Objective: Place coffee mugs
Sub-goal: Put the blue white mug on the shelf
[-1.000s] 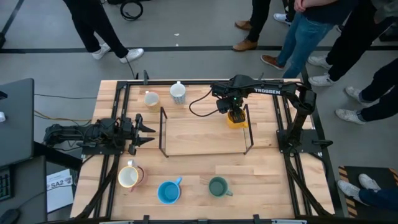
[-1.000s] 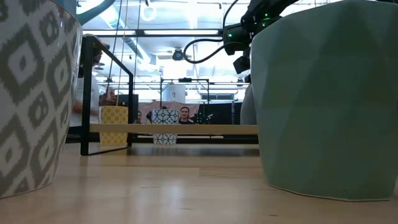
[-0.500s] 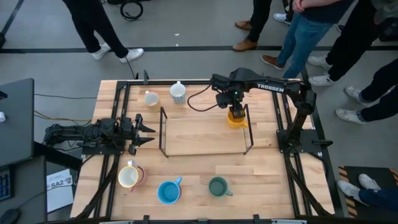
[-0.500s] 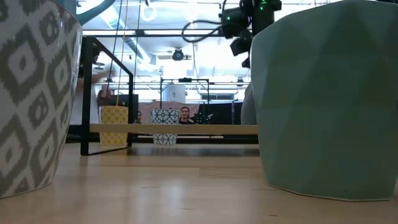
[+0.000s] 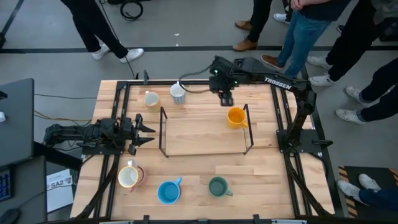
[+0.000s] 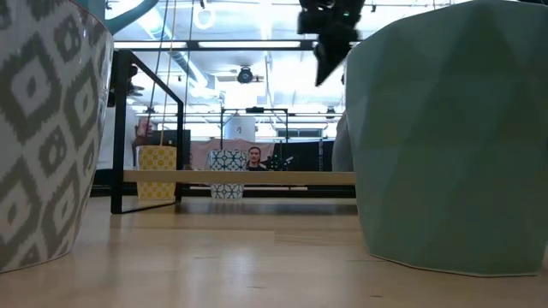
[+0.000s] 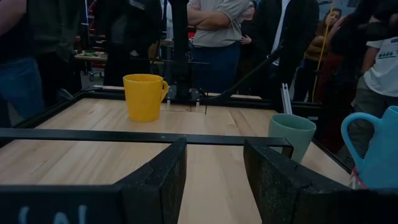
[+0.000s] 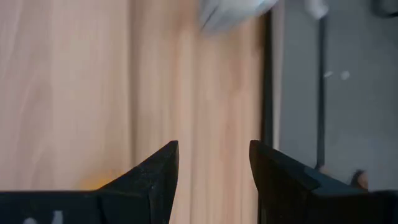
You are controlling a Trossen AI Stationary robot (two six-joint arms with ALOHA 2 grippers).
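An orange mug (image 5: 235,116) stands upright on the wooden board of a black wire rack (image 5: 202,134), at its far right corner; it also shows in the left wrist view (image 7: 144,96). My right gripper (image 5: 225,96) hangs open, high above the table, just beyond that mug toward the far edge, with nothing between its fingers (image 8: 213,174). My left gripper (image 5: 149,132) rests open and level at the table's left side, facing the rack (image 7: 214,180). A white patterned mug (image 5: 178,93) and a cream mug (image 5: 151,99) stand at the far edge.
Along the near edge stand a white mug (image 5: 129,177), a blue mug (image 5: 168,191) and a green mug (image 5: 217,186); the green mug (image 6: 454,137) fills the low view's right side. Several people stand beyond the far edge. Black frame rails border the table.
My right gripper has risen from just over the orange mug and drawn back toward the table's far edge, its fingers tipping as it went. The orange mug has stayed standing on the rack's board.
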